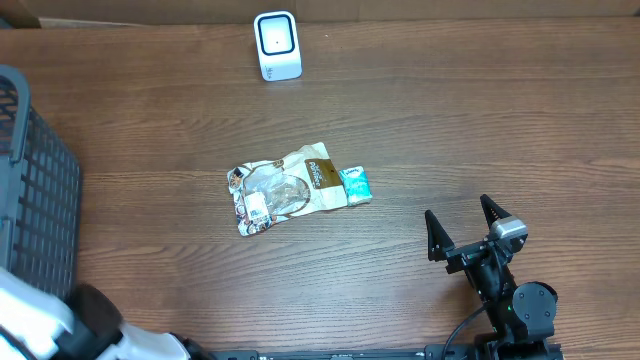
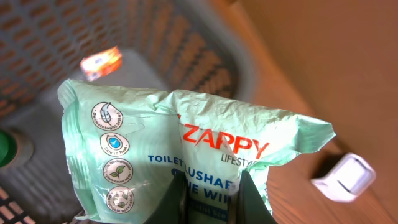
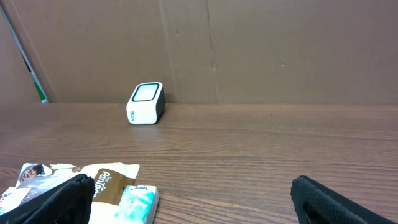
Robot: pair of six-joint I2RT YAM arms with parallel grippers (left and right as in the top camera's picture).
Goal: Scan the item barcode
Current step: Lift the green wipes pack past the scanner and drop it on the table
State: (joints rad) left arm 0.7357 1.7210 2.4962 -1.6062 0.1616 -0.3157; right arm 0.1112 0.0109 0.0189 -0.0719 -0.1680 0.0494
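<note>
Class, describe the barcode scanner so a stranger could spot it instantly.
Start at the far edge of the wooden table. The scanner stands there alone. Unlike the flat snack pouch and teal packet mid-table, it is an upright white box with a dark-rimmed face.

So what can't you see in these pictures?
- Wipes pack, left wrist view: its lower print is covered by the left pincer; no barcode shows.
- Small box in the basket, same view: too blurred to read.
- Snack bag, right wrist view: cut off by the bottom edge.
</note>
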